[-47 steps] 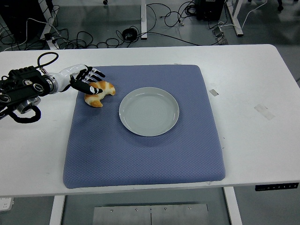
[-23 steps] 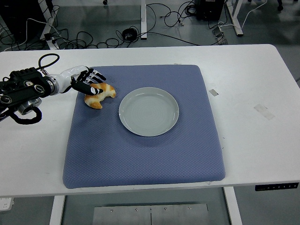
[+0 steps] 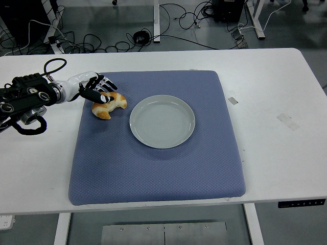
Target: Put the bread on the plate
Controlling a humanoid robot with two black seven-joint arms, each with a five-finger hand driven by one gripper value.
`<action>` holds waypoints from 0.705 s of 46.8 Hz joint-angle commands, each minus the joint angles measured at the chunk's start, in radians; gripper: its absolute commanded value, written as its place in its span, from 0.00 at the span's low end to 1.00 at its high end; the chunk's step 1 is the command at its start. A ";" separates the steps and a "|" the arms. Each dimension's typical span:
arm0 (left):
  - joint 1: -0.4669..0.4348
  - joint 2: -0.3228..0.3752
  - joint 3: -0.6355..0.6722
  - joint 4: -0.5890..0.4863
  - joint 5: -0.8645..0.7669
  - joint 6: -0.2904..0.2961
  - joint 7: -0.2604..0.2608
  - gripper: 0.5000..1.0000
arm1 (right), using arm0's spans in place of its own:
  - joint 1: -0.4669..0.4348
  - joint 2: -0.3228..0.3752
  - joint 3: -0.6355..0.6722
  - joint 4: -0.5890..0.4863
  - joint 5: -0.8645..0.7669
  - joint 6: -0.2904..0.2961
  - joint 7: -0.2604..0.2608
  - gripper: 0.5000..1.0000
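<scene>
A golden, crescent-shaped bread (image 3: 110, 105) lies on the blue mat (image 3: 153, 168), a little left of the empty grey-green plate (image 3: 162, 121). My left hand (image 3: 99, 90) comes in from the left edge and sits on the bread's upper left end. Its fingers (image 3: 105, 84) curl down over the top of the bread and the thumb presses its near side. The bread still rests on the mat. My right arm does not show.
The mat covers the middle of the white table (image 3: 276, 92). Two small tape scraps (image 3: 233, 100) lie on the table right of the mat. Cables and desk legs are on the floor beyond the far edge.
My left hand has lowered slightly and its fingers have curled down more over the bread. The bread is still in about the same spot on the mat.
</scene>
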 commanded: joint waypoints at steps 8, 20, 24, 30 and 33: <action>-0.002 0.002 0.000 0.001 -0.001 0.000 0.000 0.14 | 0.000 0.000 0.000 0.000 0.000 0.000 0.000 1.00; -0.008 0.009 -0.003 -0.001 -0.001 -0.002 0.000 0.15 | 0.000 0.000 0.000 0.000 0.000 0.000 0.000 1.00; -0.017 0.011 -0.003 -0.004 -0.001 -0.003 0.000 0.15 | 0.000 0.000 0.000 0.000 0.000 0.000 0.000 1.00; -0.031 0.012 -0.005 -0.005 -0.001 -0.020 0.000 0.15 | 0.000 0.000 0.000 0.000 0.000 0.000 0.000 1.00; -0.046 0.011 -0.006 -0.010 -0.001 -0.026 0.000 0.15 | 0.000 0.000 0.000 0.000 0.000 0.000 0.000 1.00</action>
